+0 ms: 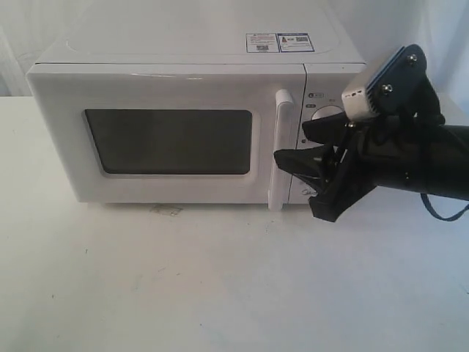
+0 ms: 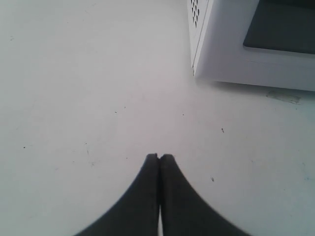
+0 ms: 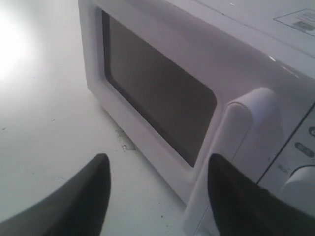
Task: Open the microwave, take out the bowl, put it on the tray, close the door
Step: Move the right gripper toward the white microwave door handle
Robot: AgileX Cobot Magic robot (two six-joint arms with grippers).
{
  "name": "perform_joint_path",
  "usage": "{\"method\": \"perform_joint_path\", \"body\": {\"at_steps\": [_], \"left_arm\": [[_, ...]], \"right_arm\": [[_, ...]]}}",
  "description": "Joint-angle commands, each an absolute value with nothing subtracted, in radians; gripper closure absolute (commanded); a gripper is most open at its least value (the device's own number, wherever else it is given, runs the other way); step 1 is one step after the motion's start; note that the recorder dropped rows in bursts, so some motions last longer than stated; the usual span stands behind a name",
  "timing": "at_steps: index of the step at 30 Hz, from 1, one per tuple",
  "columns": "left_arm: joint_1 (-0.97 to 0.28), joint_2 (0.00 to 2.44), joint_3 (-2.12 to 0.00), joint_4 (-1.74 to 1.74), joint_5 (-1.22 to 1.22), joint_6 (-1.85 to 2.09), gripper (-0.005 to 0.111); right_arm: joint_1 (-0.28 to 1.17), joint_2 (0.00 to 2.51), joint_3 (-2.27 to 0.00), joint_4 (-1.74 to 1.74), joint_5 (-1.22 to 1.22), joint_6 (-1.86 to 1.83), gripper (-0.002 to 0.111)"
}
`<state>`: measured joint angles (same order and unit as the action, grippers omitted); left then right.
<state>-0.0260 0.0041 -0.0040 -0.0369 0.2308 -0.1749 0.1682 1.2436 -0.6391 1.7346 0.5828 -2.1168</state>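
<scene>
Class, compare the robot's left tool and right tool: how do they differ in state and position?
The left tool has its jaws pressed together; the right tool has its jaws partly open. The left tool hangs over the table; the right tool faces the door handle. Both are black and empty.

Microwave on table, gripper before it

The table is white, with tiny dark specks and one small gray mark on it. Behind it hangs a white cloth with soft folds. The light is bright.
</scene>
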Motion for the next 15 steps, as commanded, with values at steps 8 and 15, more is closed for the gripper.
{"method": "perform_joint_path", "body": {"at_steps": [8,15], "left_arm": [[-0.024,0.0,0.0,-0.04,0.231,-0.176,0.107],[-0.024,0.0,0.0,-0.04,0.231,-0.176,0.107]], "right_arm": [[0.17,1.348,-0.711,1.744,0.566,-2.143,0.053],[0.17,1.402,-0.758,1.744,0.55,-2.143,0.053]]}}
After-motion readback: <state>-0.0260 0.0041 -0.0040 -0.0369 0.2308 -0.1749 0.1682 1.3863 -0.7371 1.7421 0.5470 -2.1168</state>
